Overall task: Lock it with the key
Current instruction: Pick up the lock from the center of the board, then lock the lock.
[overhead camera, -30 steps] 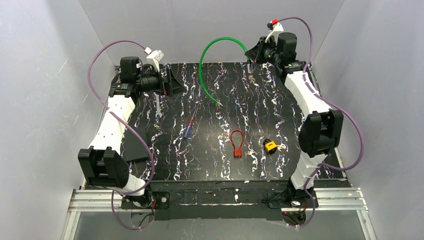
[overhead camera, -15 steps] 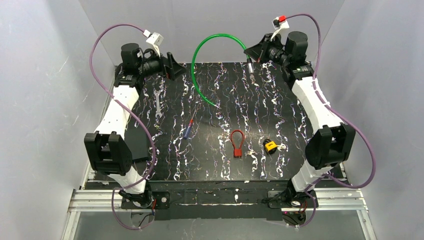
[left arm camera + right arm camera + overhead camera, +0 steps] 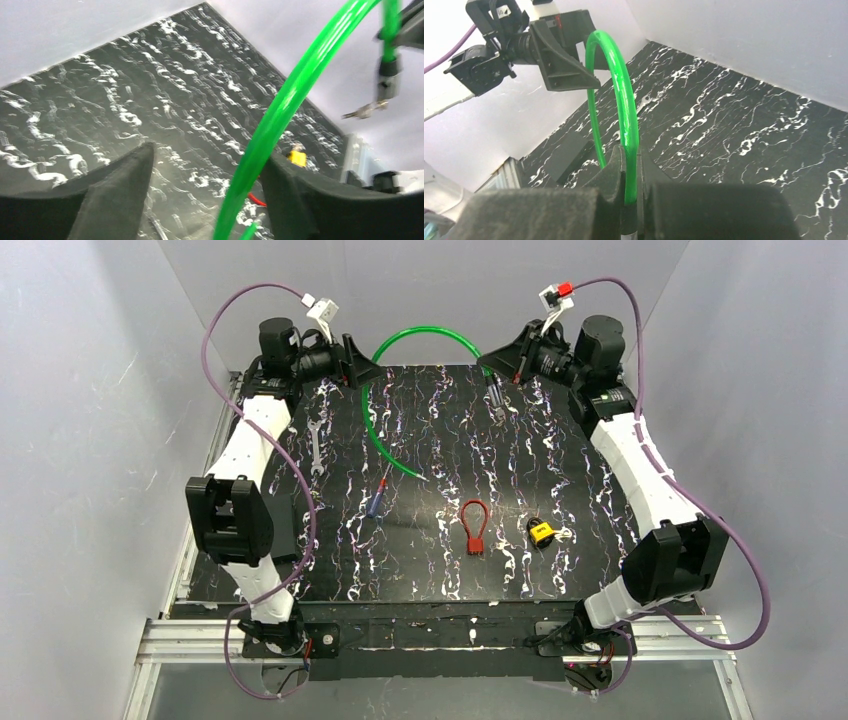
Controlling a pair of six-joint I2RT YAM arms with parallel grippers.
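1. the left gripper has moved right and slightly toward the far wall, the right one left and toward the near side, and the lock's green tube [image 3: 425, 329] arcs further left than a second ago; the key [image 3: 562, 534] has moved with it.
2. right gripper [image 3: 630, 155] is clamped on the tube's end. the left gripper [image 3: 360, 358] stands apart with the tube running between its fingers, gripping nothing.
3. the key hangs in the air from the end of the lock, just below the right gripper.
4. it looks thin, hard, light and slippery, likely to skate away under a pad. best pinched by its wider head, leaving the blade free.
5. the lock seems a long, flexible cable that may bend or twist, so it wants steadying by its black end.
6. the red loop piece [image 3: 474, 545] sits near on the left. there is open marbled surface beyond the yellow piece, with the table's right edge not far off.
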